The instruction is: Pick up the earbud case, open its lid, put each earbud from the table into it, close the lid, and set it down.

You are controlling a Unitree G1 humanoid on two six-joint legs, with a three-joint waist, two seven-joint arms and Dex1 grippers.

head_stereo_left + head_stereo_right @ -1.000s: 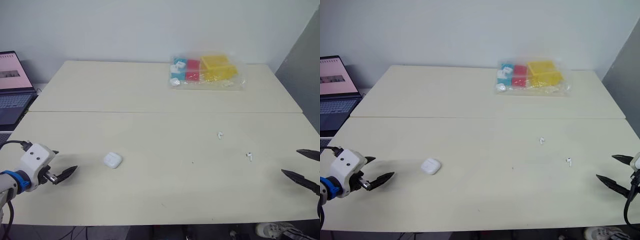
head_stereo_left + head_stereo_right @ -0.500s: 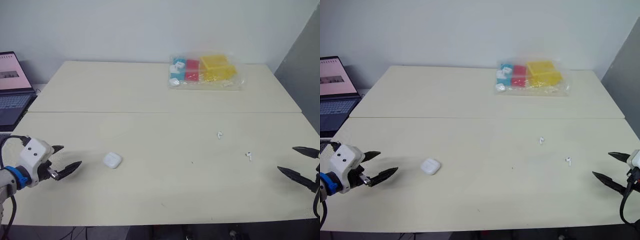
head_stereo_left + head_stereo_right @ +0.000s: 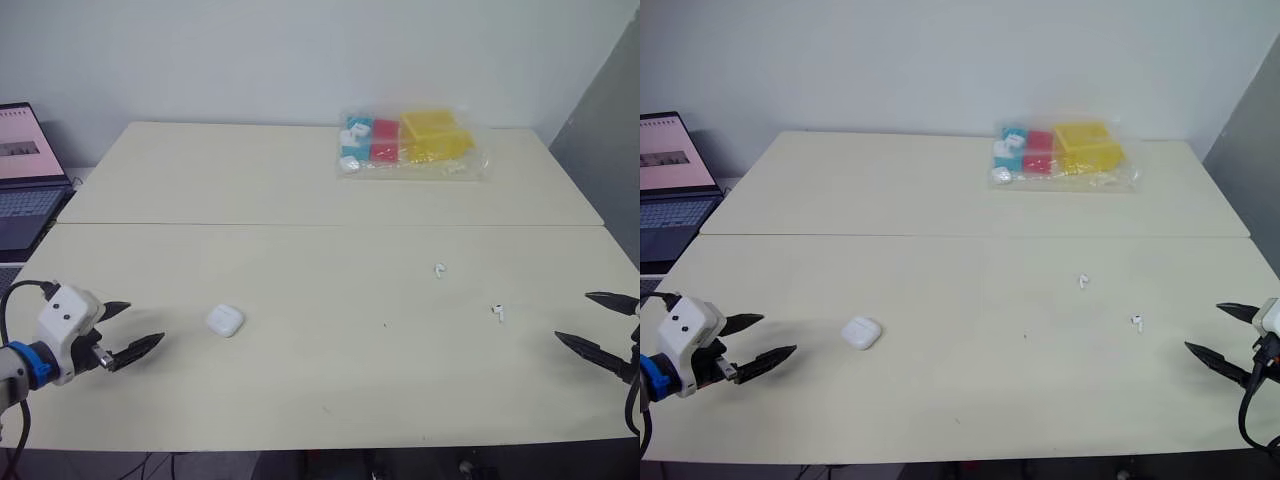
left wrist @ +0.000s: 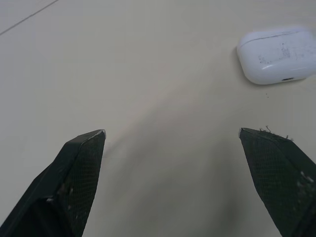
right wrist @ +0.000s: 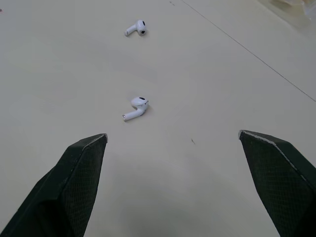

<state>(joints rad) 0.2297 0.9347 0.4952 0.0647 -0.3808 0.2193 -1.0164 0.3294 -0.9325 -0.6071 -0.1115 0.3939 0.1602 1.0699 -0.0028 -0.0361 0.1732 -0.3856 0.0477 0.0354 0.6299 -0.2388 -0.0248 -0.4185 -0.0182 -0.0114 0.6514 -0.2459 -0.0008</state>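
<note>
We see the closed white earbud case point(image 3: 225, 320) lying on the table point(image 3: 300, 180), near our left gripper point(image 3: 143, 322), whose fingers are spread wide and empty. Our right gripper point(image 3: 573, 316), likewise spread and empty, faces the nearer earbud point(image 3: 497, 312); the farther earbud point(image 3: 439, 269) lies beyond.

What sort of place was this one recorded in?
Probably an office or lab room set up for testing. Two plain pale tables stand pushed together against a bare wall, an open laptop sits off to the robot's left, and a clear bag of coloured boxes lies at the far side.
</note>
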